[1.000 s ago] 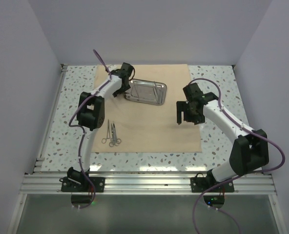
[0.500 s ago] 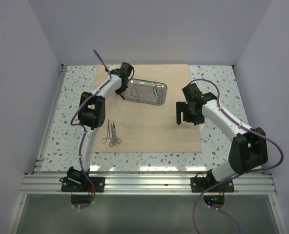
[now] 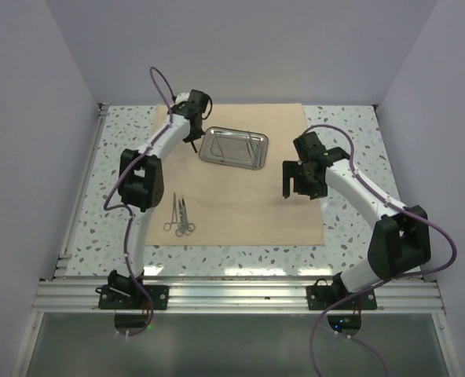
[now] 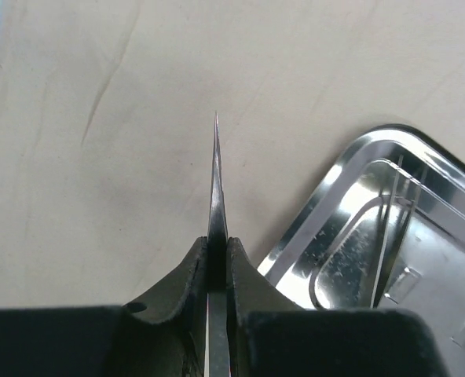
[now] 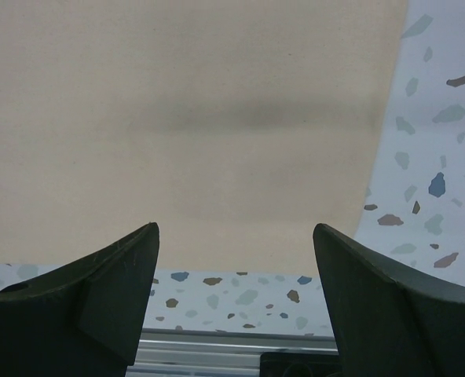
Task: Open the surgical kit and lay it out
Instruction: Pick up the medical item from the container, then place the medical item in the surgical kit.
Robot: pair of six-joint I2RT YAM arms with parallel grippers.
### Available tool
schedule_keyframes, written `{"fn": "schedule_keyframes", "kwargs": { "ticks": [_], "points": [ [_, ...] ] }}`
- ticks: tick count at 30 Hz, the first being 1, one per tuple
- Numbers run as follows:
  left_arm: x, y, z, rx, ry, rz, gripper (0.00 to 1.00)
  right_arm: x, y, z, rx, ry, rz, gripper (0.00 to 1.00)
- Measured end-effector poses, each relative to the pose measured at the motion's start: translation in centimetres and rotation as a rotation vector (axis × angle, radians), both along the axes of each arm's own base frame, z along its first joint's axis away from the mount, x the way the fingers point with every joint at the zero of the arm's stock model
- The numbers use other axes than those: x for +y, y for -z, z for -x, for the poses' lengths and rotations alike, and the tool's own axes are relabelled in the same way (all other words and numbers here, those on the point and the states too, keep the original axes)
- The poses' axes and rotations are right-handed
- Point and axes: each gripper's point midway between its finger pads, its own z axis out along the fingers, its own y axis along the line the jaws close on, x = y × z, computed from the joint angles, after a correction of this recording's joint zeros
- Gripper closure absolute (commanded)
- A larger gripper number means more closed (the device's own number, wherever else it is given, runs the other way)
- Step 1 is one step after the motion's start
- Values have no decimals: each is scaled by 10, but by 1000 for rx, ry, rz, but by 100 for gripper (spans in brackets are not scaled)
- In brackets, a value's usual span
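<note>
The tan cloth wrap (image 3: 248, 200) lies spread flat on the table. The shiny steel tray (image 3: 206, 155) sits on its far part, with thin steel lines showing inside. My left gripper (image 3: 192, 130) hovers just left of the tray, shut on a thin pointed steel instrument (image 4: 216, 181) seen edge-on, its tip pointing away over the cloth (image 4: 99, 196). The tray's rim (image 4: 350, 153) shows at the right of the left wrist view. Two scissor-like instruments (image 3: 179, 217) lie side by side on the cloth's near left. My right gripper (image 3: 298, 185) hangs open above the cloth's right edge (image 5: 201, 118), holding nothing.
Speckled tabletop (image 3: 115, 196) surrounds the cloth, with a metal rail (image 3: 232, 294) along the near edge. White walls close in on the left, back and right. The right wrist view shows the cloth's near right corner and the terrazzo (image 5: 429, 181) beyond it.
My left gripper closed on the thin instrument at the tray's left end and has moved with it slightly up, staying close by the tray. The right arm stayed almost still.
</note>
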Motion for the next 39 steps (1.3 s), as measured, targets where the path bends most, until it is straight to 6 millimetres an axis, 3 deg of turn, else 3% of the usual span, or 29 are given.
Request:
{"fn": "schedule_keyframes", "kwargs": {
  "ticks": [5,9,11,15,18,22,26,30,39],
  "points": [
    [-4,-54,4,-60,135,3,100,4,-9,-8,-30,13,-16,17],
    [-8,-75,32,-77,251,13,100,4,-10,-9,-35,32,-22,17],
    [-10,-71,58,-55,300,20,100,4,-10,-10,-38,40,-21,17],
    [-30,-42,118,38,402,54,100,1,-12,-12,-58,65,-17,17],
    [-57,-15,161,116,501,74,100,0,-11,-8,-62,87,-25,17],
    [-97,5,201,172,618,111,100,-2,-5,2,-52,117,-36,17],
    [-121,3,209,154,664,152,100,-5,-4,12,-49,133,-40,17],
    [-130,3,209,144,647,179,100,-10,-6,16,-61,140,-29,17],
    [-149,32,225,202,569,230,100,-21,-12,29,-81,146,-7,16]
  ]
}}
